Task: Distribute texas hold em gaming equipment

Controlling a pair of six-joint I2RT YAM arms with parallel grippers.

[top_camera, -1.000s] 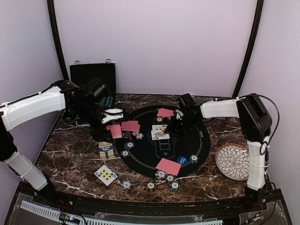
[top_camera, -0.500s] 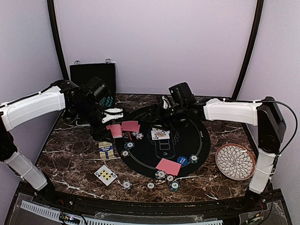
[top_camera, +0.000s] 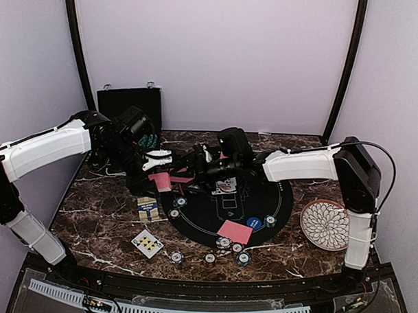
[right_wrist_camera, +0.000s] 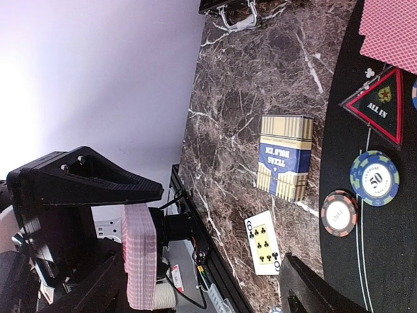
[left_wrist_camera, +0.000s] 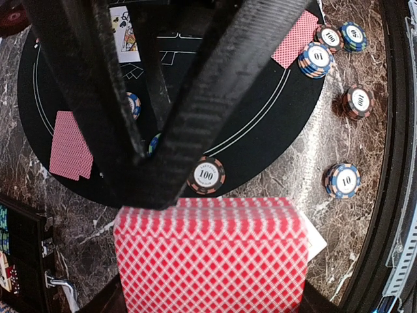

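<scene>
left arm (top_camera: 48, 147) bent inward, left gripper (top_camera: 155, 170) clamped on card deck (left_wrist_camera: 208, 254) | right arm (top_camera: 301, 163) stretched leftward, right gripper (top_camera: 195, 164) spread wide

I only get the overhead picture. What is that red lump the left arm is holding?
Observer: A thick deck of cards, backs printed in red diamonds.
Visitor: And the small triangle on the black mat?
Observer: A red-edged marker reading ALL IN.
Visitor: The little box beside the mat?
Observer: A blue and gold card box labelled Texas Hold'em.
</scene>
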